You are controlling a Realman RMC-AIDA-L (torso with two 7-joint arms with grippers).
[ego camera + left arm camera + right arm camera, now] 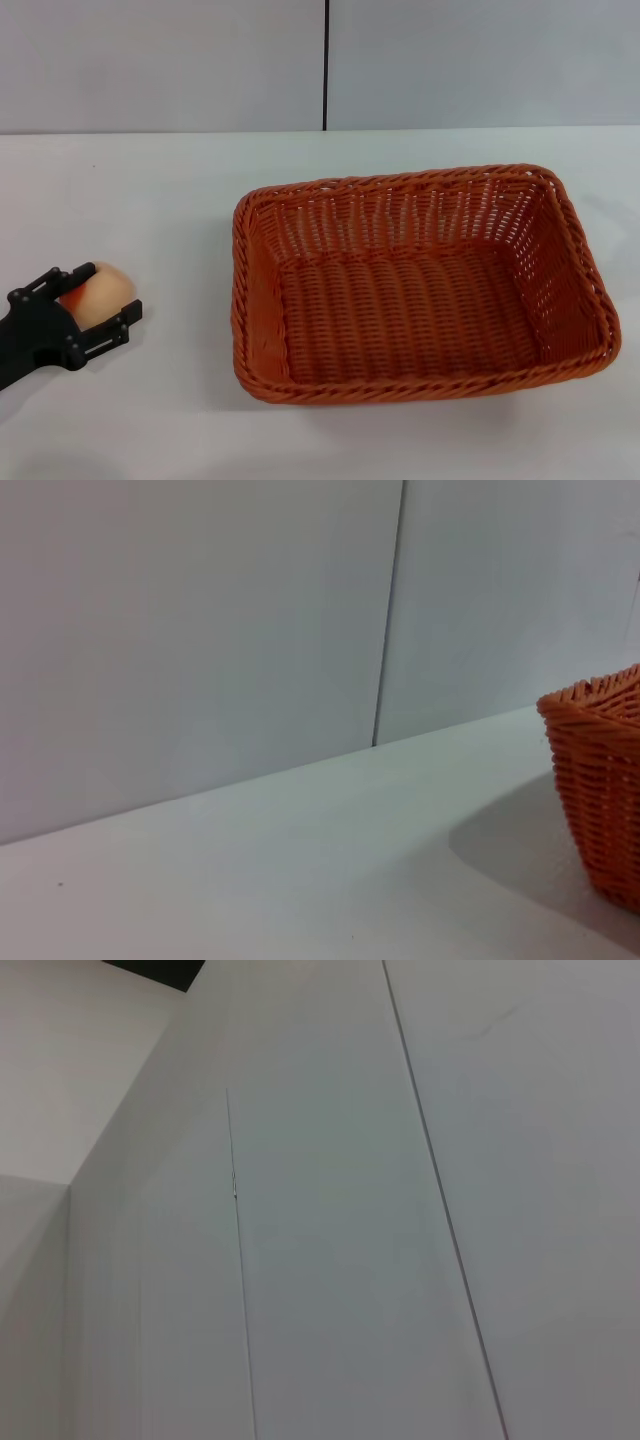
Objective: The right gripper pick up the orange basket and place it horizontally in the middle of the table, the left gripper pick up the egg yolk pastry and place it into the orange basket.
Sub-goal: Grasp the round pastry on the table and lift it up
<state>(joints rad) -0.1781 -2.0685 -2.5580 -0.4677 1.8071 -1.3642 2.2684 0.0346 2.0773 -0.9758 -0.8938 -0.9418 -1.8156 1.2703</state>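
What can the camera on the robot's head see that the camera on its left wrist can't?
Only the head view shows the left gripper with its fingers around the egg yolk pastry, down on the table to the left of the basket, and the orange basket's bare inside. Only the left wrist view shows the basket's outer wall from low down, with its shadow on the tabletop. Both share the white table, the grey wall with its vertical seam, and the basket. The right gripper appears in neither.
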